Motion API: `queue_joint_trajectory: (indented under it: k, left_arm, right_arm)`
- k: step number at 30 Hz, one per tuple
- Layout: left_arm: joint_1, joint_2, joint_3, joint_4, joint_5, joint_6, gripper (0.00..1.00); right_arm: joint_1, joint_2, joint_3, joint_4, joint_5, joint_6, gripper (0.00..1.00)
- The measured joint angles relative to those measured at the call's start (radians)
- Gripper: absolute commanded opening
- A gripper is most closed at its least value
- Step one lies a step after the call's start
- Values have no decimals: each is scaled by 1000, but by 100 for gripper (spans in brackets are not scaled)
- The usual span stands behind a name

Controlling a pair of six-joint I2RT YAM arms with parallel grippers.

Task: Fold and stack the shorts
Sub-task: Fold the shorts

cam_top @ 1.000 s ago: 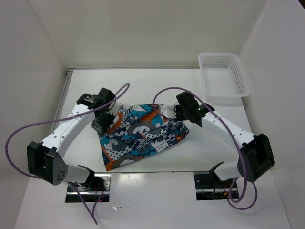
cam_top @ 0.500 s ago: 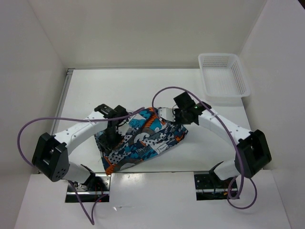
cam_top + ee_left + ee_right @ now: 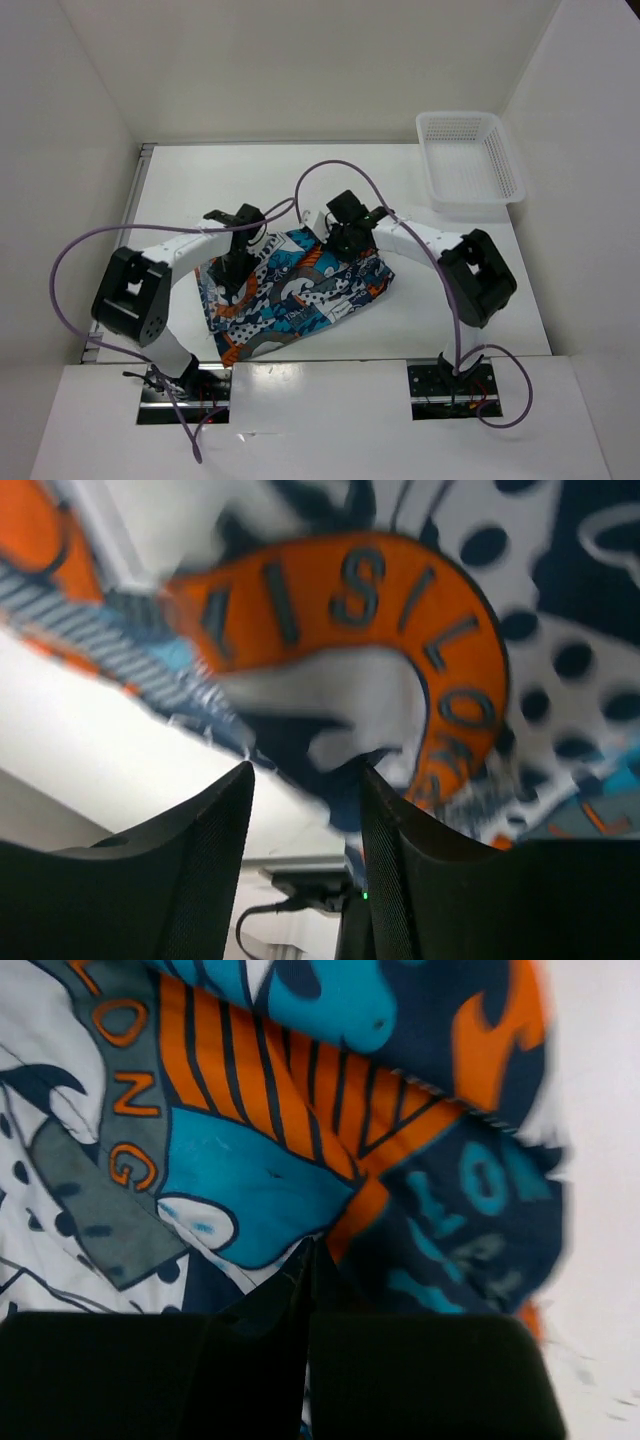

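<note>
A white table (image 3: 450, 300) sat between white walls (image 3: 300, 60). The shorts (image 3: 300, 300) lay rumpled, their long axis running near-left to far-right. The left gripper (image 3: 305, 770) stood parted at them, and the right gripper (image 3: 308, 1252) was pinched closed.

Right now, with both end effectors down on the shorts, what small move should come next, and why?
Probably close the left end effector on the shorts. Its jaws stand open with printed cloth right at the tips, while the right end effector is shut at the far edge. A hold on this side seems needed before any fold.
</note>
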Motion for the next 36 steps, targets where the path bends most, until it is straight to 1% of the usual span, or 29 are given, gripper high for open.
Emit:
queue_joint_trajectory:
  k: [5,8,10,15,19,22,23,25,26,27,30,31,33,36]
  left_arm:
    - [10,132,-75,106,-26,0,53]
    - [34,166,-63,93,-31,2,53]
    - [68,207,-23,62,-29,3,53]
    - [183,382,180,-56,-30,7,53]
    - [222,515,394,-101,-71,24,53]
    - [237,607,583,-64,-125,29,53]
    - [242,635,645,-33,-137,29,55]
    - [256,685,758,79,-145,27,58]
    - [262,700,794,140,-141,24,62]
    - [269,713,824,195,-133,22,65]
    - [282,699,839,280,-97,22,71]
    - [285,679,827,294,-82,22,71]
    - [288,612,772,311,-51,21,71]
    - [293,473,672,307,-13,22,71]
  right_arm:
    - [-3,113,3,-31,-2,89,0]
    - [-3,159,40,-31,8,153,0]
    - [-5,192,79,-18,19,215,0]
    - [-47,303,223,25,55,388,0]
    - [-97,452,436,45,105,451,0]
    - [-132,568,611,71,161,473,0]
    - [-137,587,644,74,174,478,0]
    - [-153,608,689,73,193,491,0]
    - [-158,609,697,72,194,496,3]
    - [-161,608,707,70,194,507,14]
    - [-160,589,719,68,175,536,26]
    - [-159,575,718,65,167,542,35]
    - [-157,540,718,63,156,556,39]
    - [-163,462,718,64,145,568,38]
